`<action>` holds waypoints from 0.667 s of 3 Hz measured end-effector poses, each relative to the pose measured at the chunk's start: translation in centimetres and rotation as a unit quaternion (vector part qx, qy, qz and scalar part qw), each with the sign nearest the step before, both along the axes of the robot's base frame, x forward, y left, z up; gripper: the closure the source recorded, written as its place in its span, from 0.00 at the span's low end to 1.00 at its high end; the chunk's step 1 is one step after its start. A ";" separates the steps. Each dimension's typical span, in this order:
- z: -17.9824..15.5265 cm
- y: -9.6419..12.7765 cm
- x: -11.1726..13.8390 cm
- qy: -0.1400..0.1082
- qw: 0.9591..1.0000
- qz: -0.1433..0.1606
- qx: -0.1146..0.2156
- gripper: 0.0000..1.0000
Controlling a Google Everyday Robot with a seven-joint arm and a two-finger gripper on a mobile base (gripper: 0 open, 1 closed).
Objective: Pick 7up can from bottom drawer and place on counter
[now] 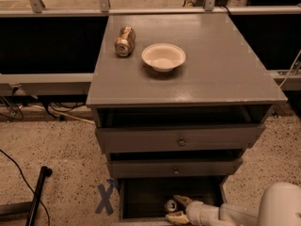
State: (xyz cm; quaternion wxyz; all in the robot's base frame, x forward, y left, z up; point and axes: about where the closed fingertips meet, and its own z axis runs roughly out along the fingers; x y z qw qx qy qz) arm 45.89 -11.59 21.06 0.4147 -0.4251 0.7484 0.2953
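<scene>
The 7up can (170, 205) is sitting inside the bottom drawer (143, 194), which is standing pulled out. The can is near the drawer's front, about midway across, with its round silver end showing against the dark interior. The gripper (173, 209) is reaching into the same drawer from the right, low down at the front. Its two yellowish fingers (182, 201) are standing spread apart, one above the can and one below it. The can is lying between their tips, close against the upper one. The claw is gaping wide and is not clamping anything. Whether either finger is actually touching the can is not clear. The white arm (221, 213) is running off to the right from the gripper, toward the rounded white body (282, 204) in the lower right corner.

Above the bottom drawer, the middle drawer (141, 167) and the top drawer (141, 139) are each standing slightly pulled out, and each has a small round knob at the centre of its front. The counter (216, 69) is capping the cabinet. On it a gold can (124, 41) is lying on its side toward the back left, and a pale bowl (163, 57) is sitting upright just to its right, a little apart from it. On the speckled floor left of the cabinet, a blue X (106, 197) is marking the ground, and a black pole (37, 197) is slanting further left.
</scene>
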 end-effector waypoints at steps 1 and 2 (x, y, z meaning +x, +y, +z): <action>-0.4 0.0 0.0 0.003 1.000 -0.003 0.005 0.56; -0.1 0.1 0.1 0.000 1.000 -0.010 0.015 0.87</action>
